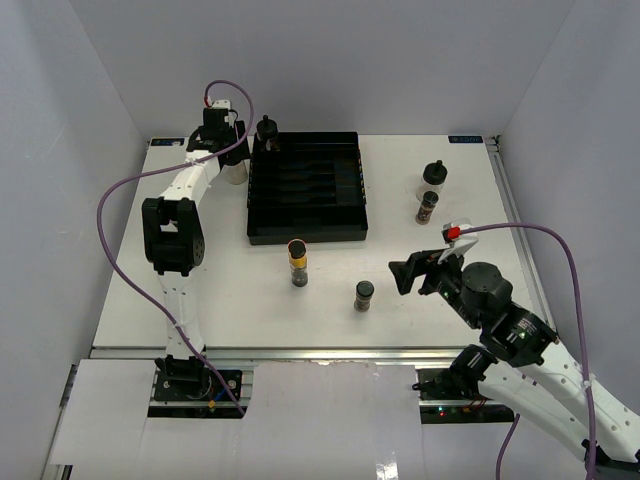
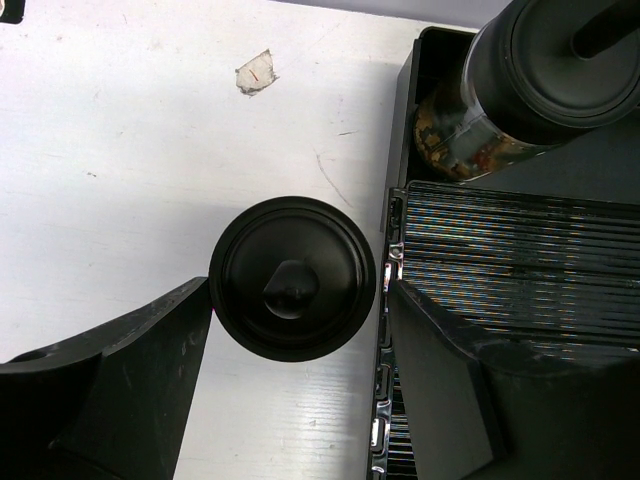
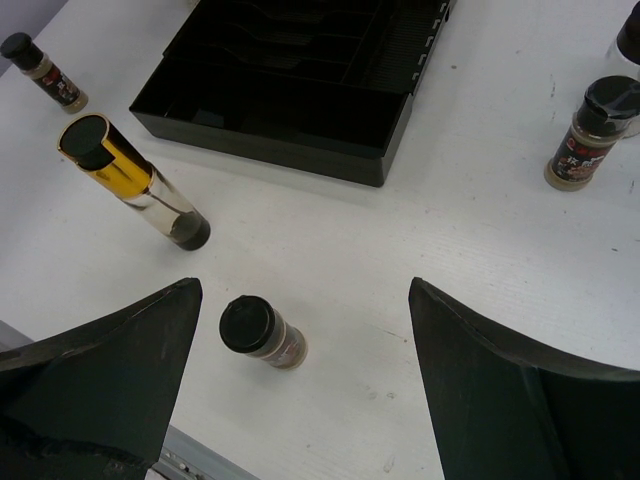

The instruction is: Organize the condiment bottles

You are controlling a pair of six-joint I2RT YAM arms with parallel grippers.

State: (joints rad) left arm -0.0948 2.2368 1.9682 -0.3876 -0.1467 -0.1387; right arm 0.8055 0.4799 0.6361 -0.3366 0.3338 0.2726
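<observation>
My left gripper [image 1: 228, 160] is open around a squat clear bottle with a black knobbed cap [image 2: 292, 278], which stands on the table against the black tray's left wall. A second squat bottle [image 2: 540, 80] stands in the tray's far left corner [image 1: 266, 130]. A third [image 1: 434, 177] stands at the right, next to a dark spice jar [image 1: 427, 207]. The yellow-banded jar [image 1: 297, 260] and another spice jar [image 1: 364, 295] stand in front of the tray. My right gripper [image 1: 412, 275] is open and empty above the table, with that jar [image 3: 262, 333] near its left finger.
The black slotted tray [image 1: 306, 232] lies at the back middle. In the right wrist view one more small spice jar [image 3: 45, 70] stands far left; in the top view it is hidden. A scrap of tape [image 2: 256, 72] lies on the table.
</observation>
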